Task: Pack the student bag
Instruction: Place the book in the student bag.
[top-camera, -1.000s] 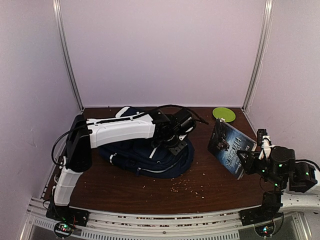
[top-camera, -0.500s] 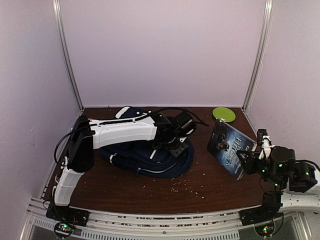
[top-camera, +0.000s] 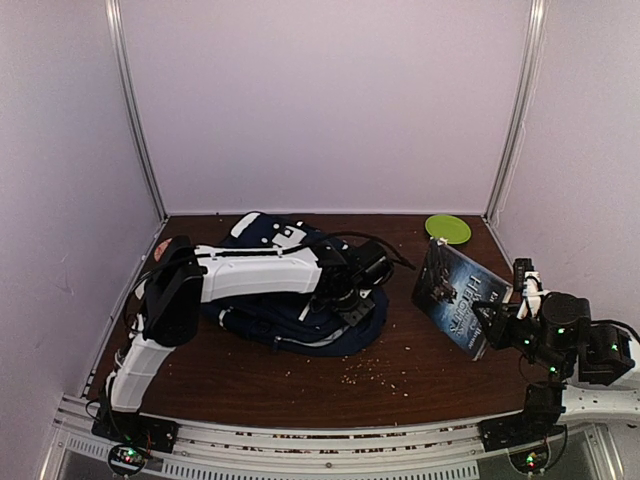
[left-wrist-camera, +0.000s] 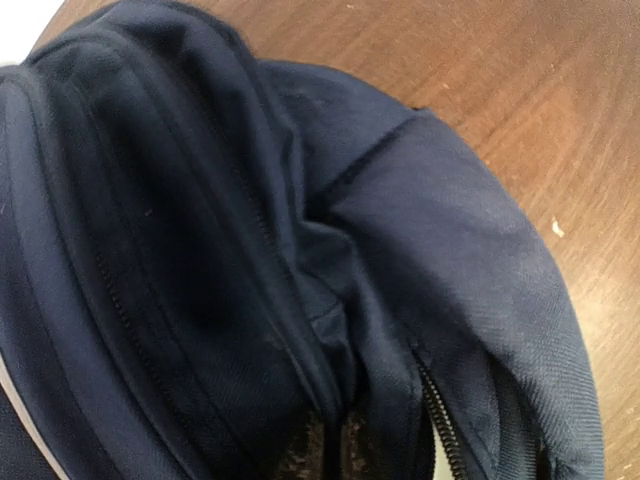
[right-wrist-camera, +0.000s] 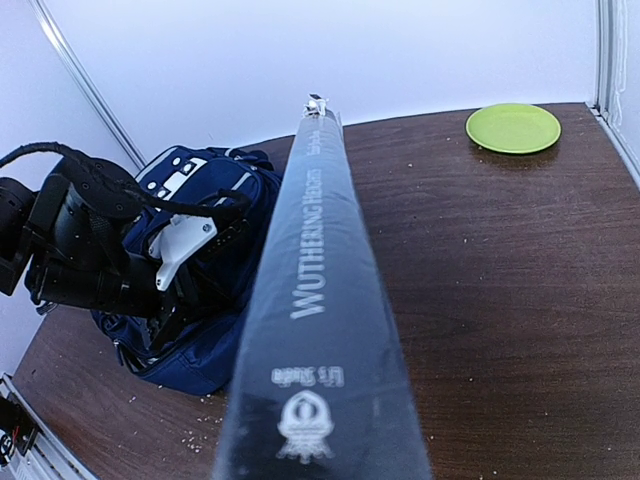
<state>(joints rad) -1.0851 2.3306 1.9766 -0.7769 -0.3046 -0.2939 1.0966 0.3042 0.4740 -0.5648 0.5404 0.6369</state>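
The student bag (top-camera: 290, 325), navy with white patches, lies on the brown table left of centre. It fills the left wrist view (left-wrist-camera: 180, 250), with an open zipper at the lower right. My left gripper (top-camera: 352, 300) is down on the bag's right side. Its dark pads (left-wrist-camera: 312, 455) are shut on a fold of the navy fabric. To the right, my right gripper (top-camera: 497, 325) holds a dark book (top-camera: 458, 293) upright above the table. In the right wrist view the book's spine (right-wrist-camera: 320, 300) hides the fingers, and the bag (right-wrist-camera: 200, 360) lies to its left.
A green plate (top-camera: 447, 228) sits at the back right corner and shows in the right wrist view too (right-wrist-camera: 513, 127). Crumbs (top-camera: 370, 372) are scattered on the table in front of the bag. White walls with metal posts enclose the table.
My left gripper has dropped lower onto the bag and gone from open to shut on its fabric. The right arm and the book have stayed in place.
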